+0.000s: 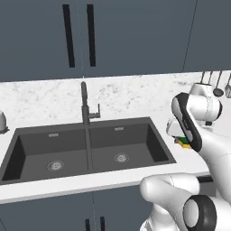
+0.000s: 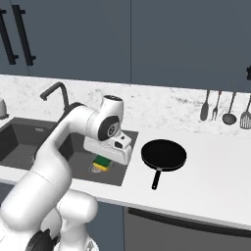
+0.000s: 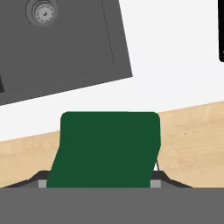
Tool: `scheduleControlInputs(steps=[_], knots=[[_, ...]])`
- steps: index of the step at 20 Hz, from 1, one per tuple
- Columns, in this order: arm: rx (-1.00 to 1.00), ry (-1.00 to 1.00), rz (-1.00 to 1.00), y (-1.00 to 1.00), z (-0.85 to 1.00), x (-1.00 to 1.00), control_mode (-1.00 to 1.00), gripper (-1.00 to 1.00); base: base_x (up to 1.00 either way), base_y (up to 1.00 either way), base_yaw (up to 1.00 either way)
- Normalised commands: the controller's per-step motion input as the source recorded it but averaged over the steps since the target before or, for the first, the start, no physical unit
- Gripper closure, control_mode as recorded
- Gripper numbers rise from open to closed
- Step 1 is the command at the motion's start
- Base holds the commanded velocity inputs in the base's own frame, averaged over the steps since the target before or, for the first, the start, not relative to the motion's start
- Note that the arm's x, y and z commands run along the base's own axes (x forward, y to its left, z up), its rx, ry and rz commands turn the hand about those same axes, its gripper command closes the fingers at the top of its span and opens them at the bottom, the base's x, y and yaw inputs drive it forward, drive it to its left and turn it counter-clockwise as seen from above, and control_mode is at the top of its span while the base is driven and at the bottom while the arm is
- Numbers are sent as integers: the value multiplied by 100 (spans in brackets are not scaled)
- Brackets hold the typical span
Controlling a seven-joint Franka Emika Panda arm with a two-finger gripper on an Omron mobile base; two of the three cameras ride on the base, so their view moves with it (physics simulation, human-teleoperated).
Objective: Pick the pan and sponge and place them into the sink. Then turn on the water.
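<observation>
Sponge point(image 3: 107, 148) — green face filling the lower middle of the hand view, held between the gripper's point(image 2: 104, 161) part-open jaws, long side spanning them. Sink point(image 3: 65, 48) — lay toward the upper left of that frame, beyond a strip of counter. Pan point(image 2: 163, 155) — sat at centre right of the right base view.
</observation>
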Motion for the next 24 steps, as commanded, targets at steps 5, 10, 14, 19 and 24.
scheduleControlInputs(steps=[5,10,14,19,24], knots=[[-7,0,0,-43,-27,4,-100,100,0,0,0],[-4,0,0,-67,-25,13,-100,100,0,0,0],[0,0,0,-46,-7,0,-100,100,0,0,0],[-1,0,0,-25,0,0,-100,100,0,0,0],[-2,0,0,-36,-7,5,-100,100,0,0,0]])
